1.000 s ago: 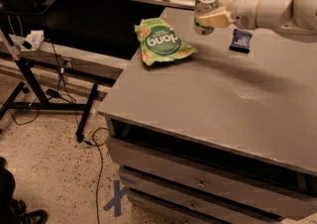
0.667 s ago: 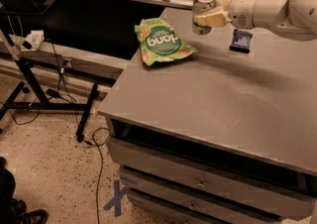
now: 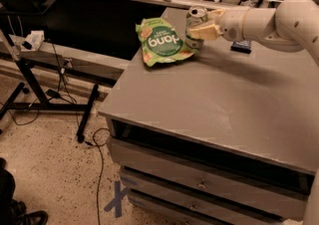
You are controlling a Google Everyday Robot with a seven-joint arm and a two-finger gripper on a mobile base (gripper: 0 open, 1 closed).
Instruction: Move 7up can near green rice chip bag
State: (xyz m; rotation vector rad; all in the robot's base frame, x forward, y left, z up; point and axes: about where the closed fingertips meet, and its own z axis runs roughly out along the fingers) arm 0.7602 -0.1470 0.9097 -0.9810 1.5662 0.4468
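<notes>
Tabletop (image 3: 224, 109); 7up can (image 3: 196, 16) in gripper (image 3: 198, 29)

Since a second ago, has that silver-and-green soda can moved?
Yes. The silver-and-green 7up can, clamped in the gripper, has moved left, away from the dark blue packet, up to the right edge of the crinkled bright green chip bag.

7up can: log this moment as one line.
gripper shut on 7up can | can upright beside green rice chip bag | dark blue packet farther along table
</notes>
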